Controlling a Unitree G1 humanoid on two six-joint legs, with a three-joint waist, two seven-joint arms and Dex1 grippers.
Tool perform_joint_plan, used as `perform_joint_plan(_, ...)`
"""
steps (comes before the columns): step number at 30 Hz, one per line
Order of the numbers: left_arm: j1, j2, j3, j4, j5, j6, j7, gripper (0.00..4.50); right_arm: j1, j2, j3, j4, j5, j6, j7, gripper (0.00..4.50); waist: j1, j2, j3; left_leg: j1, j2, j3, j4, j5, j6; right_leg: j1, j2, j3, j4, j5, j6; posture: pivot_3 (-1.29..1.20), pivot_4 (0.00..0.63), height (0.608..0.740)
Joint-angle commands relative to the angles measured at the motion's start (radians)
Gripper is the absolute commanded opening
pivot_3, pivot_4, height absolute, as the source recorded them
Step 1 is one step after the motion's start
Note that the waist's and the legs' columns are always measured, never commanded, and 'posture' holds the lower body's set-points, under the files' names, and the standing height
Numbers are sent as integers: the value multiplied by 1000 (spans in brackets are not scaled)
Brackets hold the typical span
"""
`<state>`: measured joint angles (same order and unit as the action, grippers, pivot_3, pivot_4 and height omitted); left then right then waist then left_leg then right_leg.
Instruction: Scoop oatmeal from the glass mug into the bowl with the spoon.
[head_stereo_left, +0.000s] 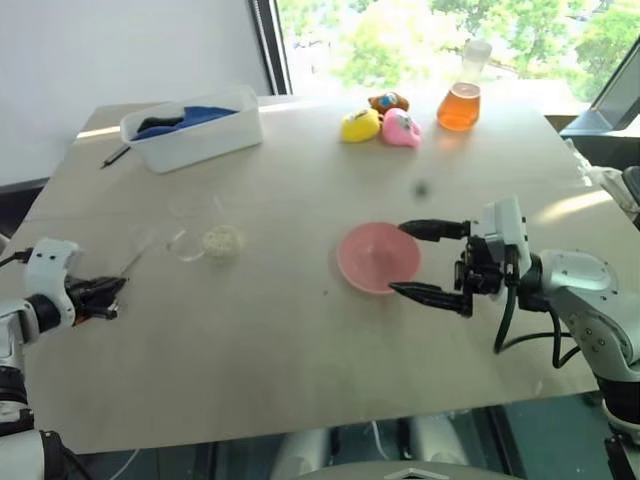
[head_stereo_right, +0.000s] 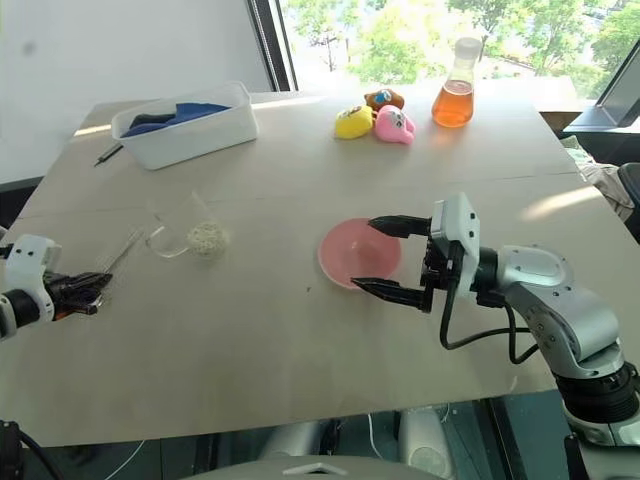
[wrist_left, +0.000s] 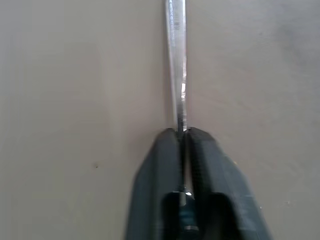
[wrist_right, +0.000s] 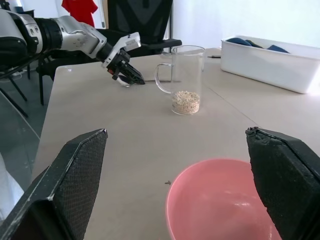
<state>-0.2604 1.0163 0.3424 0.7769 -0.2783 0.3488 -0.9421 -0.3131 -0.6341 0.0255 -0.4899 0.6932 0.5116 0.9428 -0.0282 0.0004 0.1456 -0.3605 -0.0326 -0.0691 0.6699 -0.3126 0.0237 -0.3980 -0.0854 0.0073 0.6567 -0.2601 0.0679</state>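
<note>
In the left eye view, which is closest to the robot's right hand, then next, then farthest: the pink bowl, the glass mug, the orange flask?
From the right hand:
1. Bowl: right between its open fingers.
2. Glass mug: across the table, toward the robot's left.
3. Orange flask: far edge, by the window.

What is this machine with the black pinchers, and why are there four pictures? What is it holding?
It is a robot with two arms. Two pictures come from cameras in its head, looking down at the table. The other two come from cameras on its wrists. The left gripper is pinched shut on the handle of a thin silver spoon. The right gripper is open, one finger on each side of the pink bowl, holding nothing. A glass mug stands on the table with a little oatmeal in the bottom. Farther back are a white tub, toy ducks and a flask of orange liquid.
</note>
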Motion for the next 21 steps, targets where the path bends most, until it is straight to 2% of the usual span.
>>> perform_joint_plan(1, 95, -17, 6, -3, 4, 37, 0, 44, -14, 3, -14, -18, 4, -16, 1, 4500, -7, 0, 0, 0, 0, 1, 0, 0, 0, 0, 0, 1, 0, 0, 0, 0, 150, 740)
perform_joint_plan(4, 225, -62, 86, -124, -41, 23, 30, 44, -11, 2, -14, -17, 3, -15, 6, 4500, -18, 0, 0, 0, 1, 5, 0, 0, 0, -3, 0, 6, 1, 0, 0, 0, 150, 740)
perform_joint_plan(8, 474, -228, 245, -498, -154, 9, 95, 44, -3, -1, -13, -14, 4, -12, 15, 4500, -19, 3, -1, -3, 1, 9, -1, 0, -1, -11, -3, 18, 1, 0, 0, 0, 150, 740)
perform_joint_plan(13, 817, -378, 257, -1028, -256, 96, 111, 44, -21, -5, 10, 9, 19, 11, 48, 4500, -8, 1, -2, -5, 1, 10, -1, -2, 2, -11, -5, 22, -1, 0, 0, 0, 150, 740)
perform_joint_plan(17, 980, -426, 289, -1240, -343, 165, 115, 44, -46, 0, 33, 40, 10, 10, 80, 4500, 1, -2, -1, -5, 1, 9, -1, -4, 5, -11, -6, 21, -1, 0, 0, 0, 150, 740)
perform_joint_plan(19, 1087, -420, 288, -1303, -332, 168, 67, 44, -58, 9, 48, 56, 5, 7, 94, 4500, 14, -2, 0, -4, 2, 7, -1, -4, 5, -11, -4, 19, 0, 0, 0, 0, 150, 740)
perform_joint_plan(21, 1123, -418, 257, -1355, -294, 135, 62, 44, -64, 22, 62, 66, 2, 6, 94, 4500, 12, -6, 0, -4, 2, 6, -1, -4, 5, -10, -3, 18, -1, 0, -1, 0, 150, 740)
